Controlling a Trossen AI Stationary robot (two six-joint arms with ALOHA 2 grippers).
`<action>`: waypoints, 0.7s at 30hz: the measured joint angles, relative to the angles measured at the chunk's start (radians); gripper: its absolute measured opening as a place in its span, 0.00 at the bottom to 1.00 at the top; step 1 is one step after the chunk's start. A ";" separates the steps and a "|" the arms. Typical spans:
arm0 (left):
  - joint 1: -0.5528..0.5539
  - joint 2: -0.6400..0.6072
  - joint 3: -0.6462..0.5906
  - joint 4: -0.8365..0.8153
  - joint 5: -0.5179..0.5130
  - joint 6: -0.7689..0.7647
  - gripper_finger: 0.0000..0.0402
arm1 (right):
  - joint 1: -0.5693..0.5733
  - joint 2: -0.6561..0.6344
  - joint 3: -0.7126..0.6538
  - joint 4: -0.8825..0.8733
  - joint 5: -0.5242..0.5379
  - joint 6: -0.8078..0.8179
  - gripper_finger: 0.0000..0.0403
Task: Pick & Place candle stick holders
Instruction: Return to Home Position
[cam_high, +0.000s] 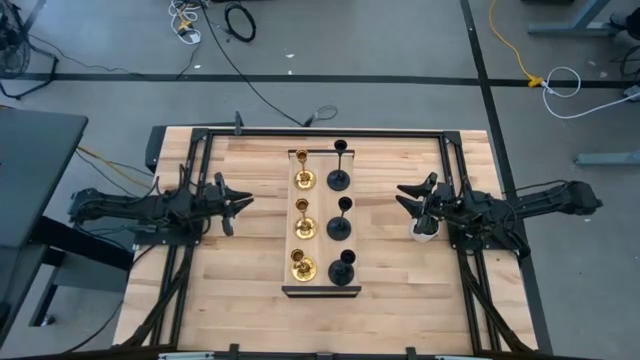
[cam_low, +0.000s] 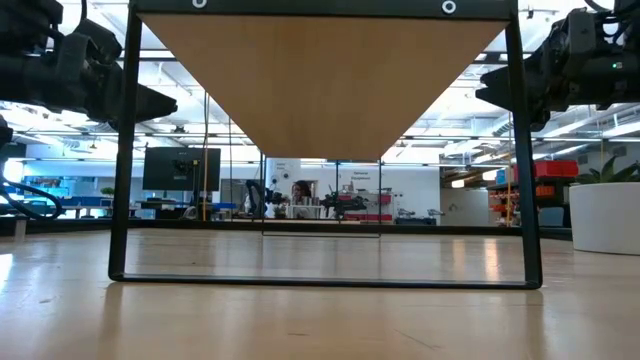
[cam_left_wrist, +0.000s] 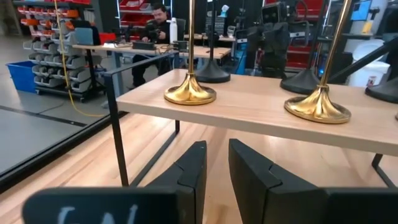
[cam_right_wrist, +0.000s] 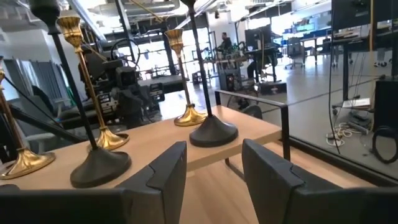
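Three shiny gold candle stick holders (cam_high: 304, 228) and three matte black ones (cam_high: 340, 228) stand upright on their round bases in two rows on a raised wooden shelf (cam_high: 322, 205) at the table's middle. My left gripper (cam_high: 245, 200) hovers left of the shelf, slightly open and empty, facing the gold bases (cam_left_wrist: 190, 94). My right gripper (cam_high: 403, 197) hovers right of the shelf, open and empty, facing the black bases (cam_right_wrist: 213, 134).
The shelf stands on a black metal frame (cam_low: 123, 200) with open room beneath it. A small white pot (cam_high: 424, 232) sits on the table under my right arm and also shows in the low view (cam_low: 605, 215). A black rail frame (cam_high: 300, 131) borders the table. A person sits in the room behind.
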 joint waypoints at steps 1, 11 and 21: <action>0.000 0.000 0.000 0.000 0.000 0.000 0.18 | 0.000 0.000 0.000 0.000 0.000 0.000 0.38; -0.001 -0.028 0.000 -0.010 0.000 0.001 0.18 | 0.000 -0.095 0.000 -0.044 -0.002 0.000 0.38; 0.001 -0.136 -0.001 0.013 0.000 0.001 0.18 | 0.000 -0.331 0.000 -0.061 0.008 0.000 0.38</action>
